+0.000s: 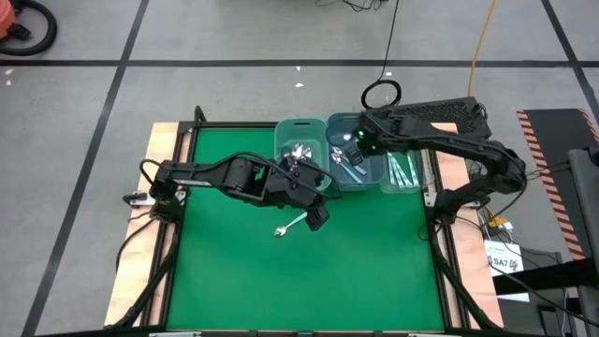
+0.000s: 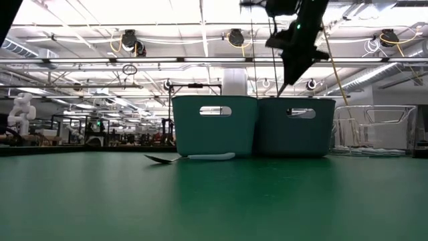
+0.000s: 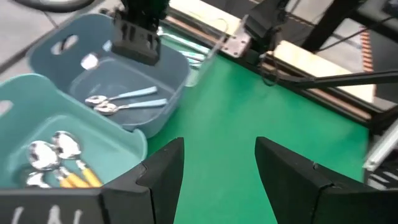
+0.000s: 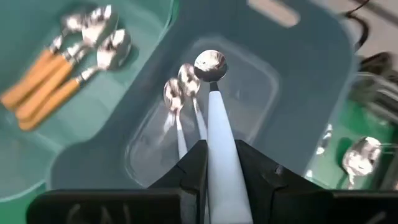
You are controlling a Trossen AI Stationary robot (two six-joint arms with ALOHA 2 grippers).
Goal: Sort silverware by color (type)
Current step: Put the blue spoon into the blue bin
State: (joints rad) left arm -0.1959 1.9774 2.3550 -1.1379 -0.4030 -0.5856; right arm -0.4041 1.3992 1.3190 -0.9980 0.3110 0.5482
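Note:
My right gripper (image 4: 219, 149) hovers over the middle blue bin (image 1: 356, 161), shut on a light-blue-handled spoon (image 4: 211, 93). Two more light-blue spoons (image 4: 180, 99) lie on that bin's floor. Orange-handled spoons (image 4: 56, 62) lie in the teal bin (image 1: 299, 150) to its left. Plain silver spoons (image 1: 404, 173) lie in the clear bin on the right. My left gripper (image 3: 217, 168) is open above the green mat, just beside a single light-handled spoon (image 1: 290, 225) that lies flat on the mat (image 2: 190, 157). My right gripper pinches the light-blue spoon's handle (image 4: 217, 127) between its two fingers, from above, pointing down, with the fingers along the handle. The spoon is lifted clear and hangs below the fingers. Its metal bowl (image 4: 210, 64) points down into the blue bin.
The three bins stand side by side at the mat's far edge (image 2: 254, 124). A metal frame (image 1: 432, 201) borders the mat. Open green mat (image 1: 309, 281) stretches toward the near edge. Cables run across the floor beyond the table (image 1: 382, 94).

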